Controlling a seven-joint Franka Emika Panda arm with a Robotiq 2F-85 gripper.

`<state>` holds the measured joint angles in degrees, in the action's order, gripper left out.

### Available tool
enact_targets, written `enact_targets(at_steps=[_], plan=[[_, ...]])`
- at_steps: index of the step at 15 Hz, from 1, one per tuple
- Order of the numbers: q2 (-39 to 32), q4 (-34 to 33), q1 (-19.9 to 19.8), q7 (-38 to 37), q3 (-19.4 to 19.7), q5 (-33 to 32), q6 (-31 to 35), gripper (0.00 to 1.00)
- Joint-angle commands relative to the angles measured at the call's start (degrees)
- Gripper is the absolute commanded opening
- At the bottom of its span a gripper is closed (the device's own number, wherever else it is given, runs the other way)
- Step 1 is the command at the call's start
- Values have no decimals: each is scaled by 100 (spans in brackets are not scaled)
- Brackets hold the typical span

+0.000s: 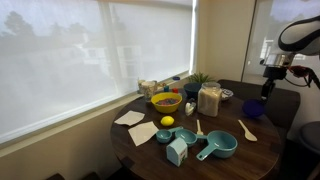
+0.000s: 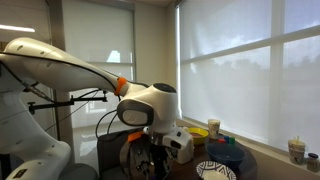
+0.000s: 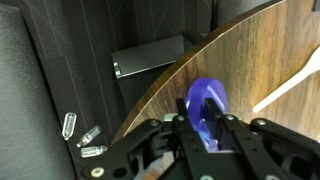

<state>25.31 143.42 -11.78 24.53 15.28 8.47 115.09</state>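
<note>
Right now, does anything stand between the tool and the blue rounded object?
Nothing visible does. The blue rounded object sits between the fingers of the tool, which appear shut on it, over the edge of the dark wooden table. The pale wooden spoon lies apart, to one side.

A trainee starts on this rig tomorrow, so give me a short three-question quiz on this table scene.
1. True or false: the gripper is shut on a blue object.
2. In the wrist view, what lies under the blue object? A. a sink B. the wooden table, near its edge C. a stove
3. In an exterior view, what colour is the large bowl beside the clear jar?

Key: 1 true; 2 B; 3 yellow.
</note>
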Motion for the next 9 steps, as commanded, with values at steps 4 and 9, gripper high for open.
enact_targets(at_steps=[4, 9], plan=[[274, 52, 242, -3, -267, -856, 331, 6], [296, 119, 310, -80, -468, -1535, 681, 6]])
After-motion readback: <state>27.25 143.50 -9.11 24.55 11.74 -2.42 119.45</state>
